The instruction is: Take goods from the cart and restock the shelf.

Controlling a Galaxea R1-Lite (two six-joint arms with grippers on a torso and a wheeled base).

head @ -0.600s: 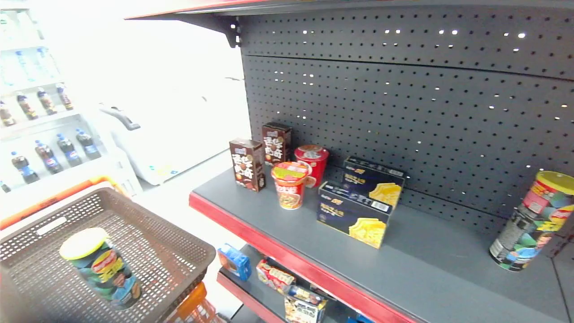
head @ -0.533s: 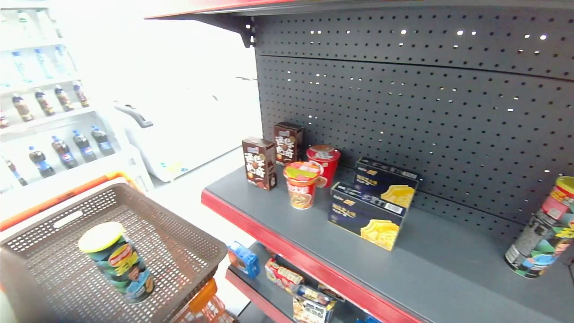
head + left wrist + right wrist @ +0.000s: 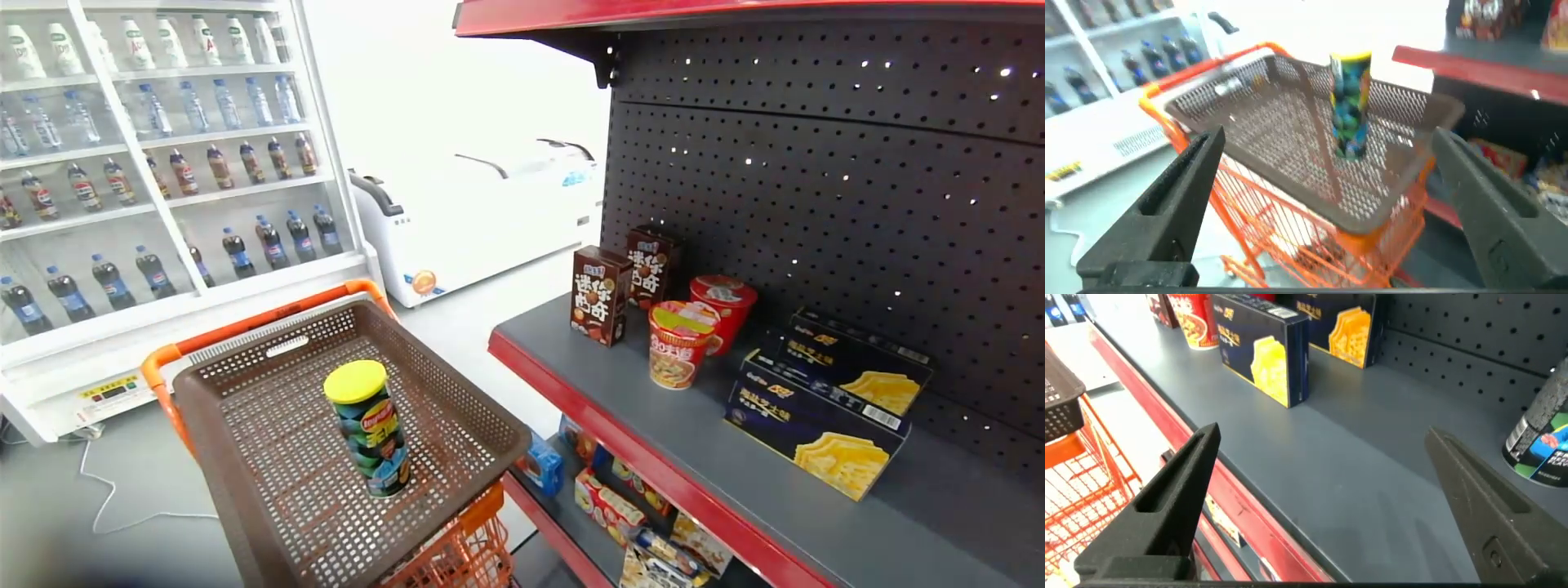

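A tall can with a yellow lid (image 3: pixel 369 429) stands upright in the brown perforated basket (image 3: pixel 189 408) on the orange cart (image 3: pixel 245 325). My left gripper (image 3: pixel 1327 139) is open, hanging short of the basket (image 3: pixel 1266 114), with that can (image 3: pixel 1350 104) beyond its fingertips. To the right is the grey shelf (image 3: pixel 620 392) with a red front edge. My right gripper (image 3: pixel 1323 433) is open above the bare shelf board (image 3: pixel 1372 482). A second can of the same kind (image 3: pixel 1543 433) stands on that board, to one side of the right gripper.
On the shelf stand two brown boxes (image 3: pixel 600 296), two noodle cups (image 3: pixel 678 343) and two dark blue boxes (image 3: pixel 816 416). Snack packs fill the lower shelf (image 3: pixel 612 506). A drinks cooler (image 3: pixel 163 163) and a white chest freezer (image 3: pixel 482 212) stand behind the cart.
The head camera has swung left, so the whole picture has slid right: the cart now sits near the middle and the shelf's can has left the frame. The goods themselves stand as before.
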